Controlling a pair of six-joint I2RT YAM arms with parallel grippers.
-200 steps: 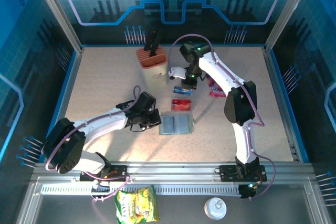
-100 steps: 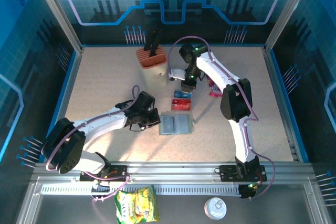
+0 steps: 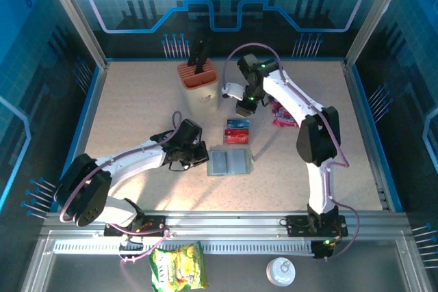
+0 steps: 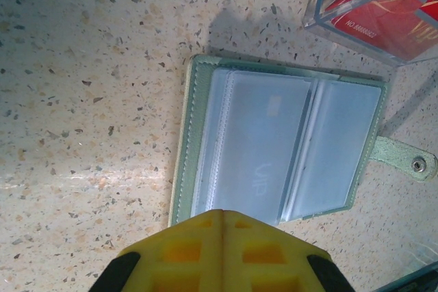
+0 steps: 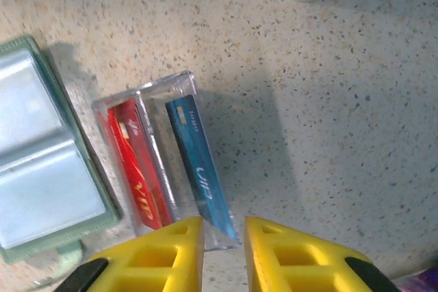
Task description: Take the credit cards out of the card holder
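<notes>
The card holder (image 3: 229, 162) lies open and flat on the table, its two pale panels (image 4: 280, 145) facing up with no card visible in them. My left gripper (image 3: 202, 158) is shut, its yellow tips (image 4: 222, 215) over the holder's left edge, gripping nothing. Beside the holder, a clear stand (image 3: 237, 132) has the credit cards on edge in it: a red one (image 5: 137, 169) and a blue one (image 5: 198, 162). My right gripper (image 5: 224, 237) hangs just above the stand (image 5: 147, 94), open. The blue card's end lies in the gap, free of both fingers.
A cream block with an orange top and dark handles (image 3: 200, 83) stands behind the stand. A purple snack packet (image 3: 280, 114) lies right of my right gripper (image 3: 244, 109). A yellow bag (image 3: 179, 268) and a white can (image 3: 280, 271) sit beyond the near rail.
My right gripper has opened and let go of the blue card, which now stands in the clear stand. Its arm has shifted slightly right. The left arm has not moved.
</notes>
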